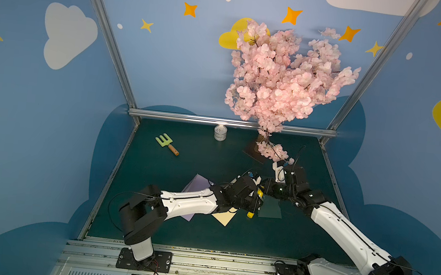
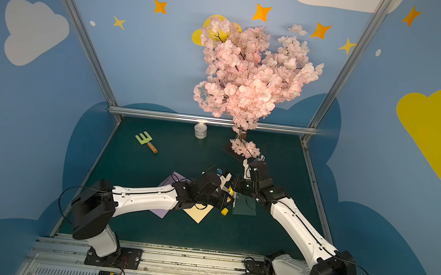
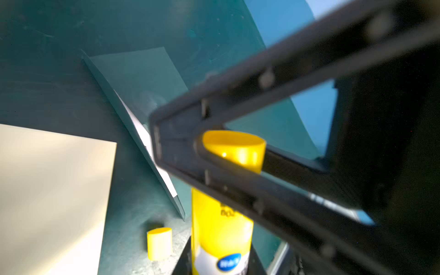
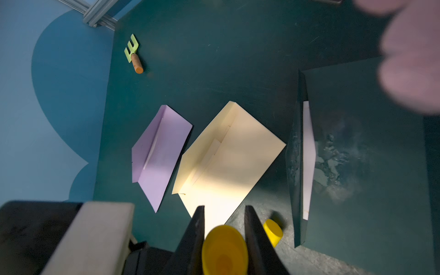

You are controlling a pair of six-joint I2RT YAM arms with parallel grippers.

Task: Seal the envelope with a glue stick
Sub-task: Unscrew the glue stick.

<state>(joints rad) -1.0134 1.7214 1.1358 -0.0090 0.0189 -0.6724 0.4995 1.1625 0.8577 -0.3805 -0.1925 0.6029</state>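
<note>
– Left gripper point(image 3: 221, 260) first: how did it stand?
– Clamped on the labelled part of the glue stick point(image 3: 221, 221), a yellow tube with a pale label band, held off the table.
– And the right gripper point(image 4: 224, 210)?
– Its two black fingers point(image 4: 256, 238) were pressed on the tube's other end, so both arms held one tube between them, near the middle of the green table point(image 1: 231, 237). Which end that was, twist knob or open mouth, I could not tell; the close views were blurred.
– Where was the cap point(image 3: 159, 242)?
– Off the tube, resting on the table just beside the edge of the green envelope point(image 4: 357, 154), between it and the cream envelope point(image 4: 228, 162).
– What state was the green envelope in?
– It lay flat with its flap open, a white sheet showing at the fold and pale smears on its face.
– Anything else?
– A purple envelope point(image 4: 159, 154) lay beside the cream one, both with flaps open. A toy garden fork point(image 1: 167, 143), a tin can point(image 1: 220, 132) and a pink blossom tree point(image 1: 284, 75) stood toward the far edge.
</note>
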